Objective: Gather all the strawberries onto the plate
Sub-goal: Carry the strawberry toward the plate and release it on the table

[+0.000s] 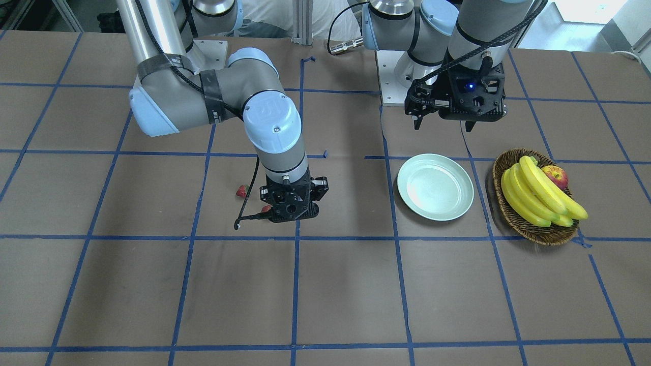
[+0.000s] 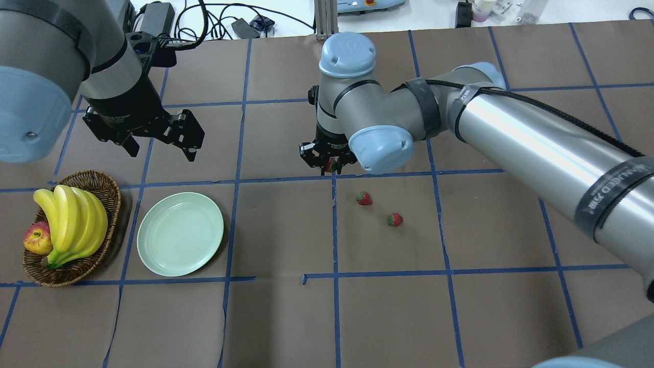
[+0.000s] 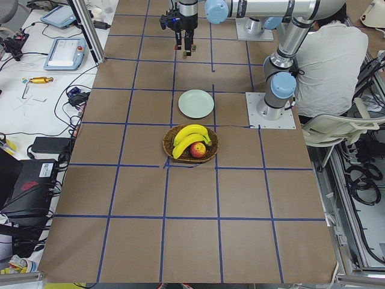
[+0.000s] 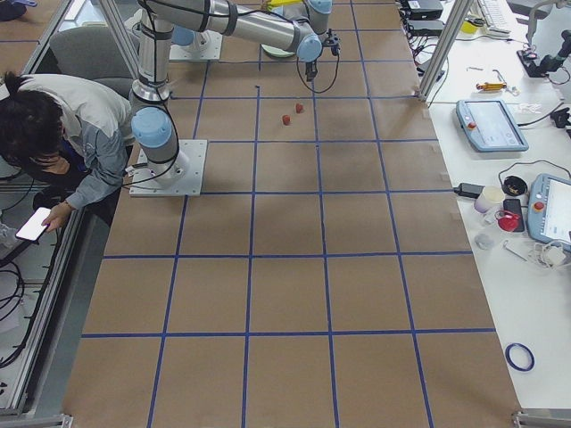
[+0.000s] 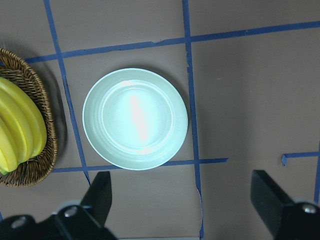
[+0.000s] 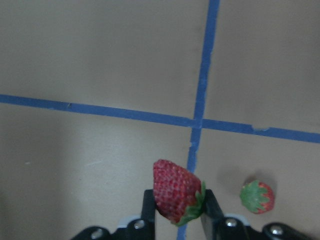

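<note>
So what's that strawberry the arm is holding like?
The held strawberry is small, red and seed-dimpled, with a green leafy cap at its lower right in the wrist view. The right gripper pinches it between two black fingers, over a blue tape line. It is clear of the table.

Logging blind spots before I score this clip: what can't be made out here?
Front view: held strawberry hidden under the right gripper; one loose strawberry partly covered by it.
Overhead view: apple partly behind the bananas.
Right side view: plate mostly behind the right arm.
</note>
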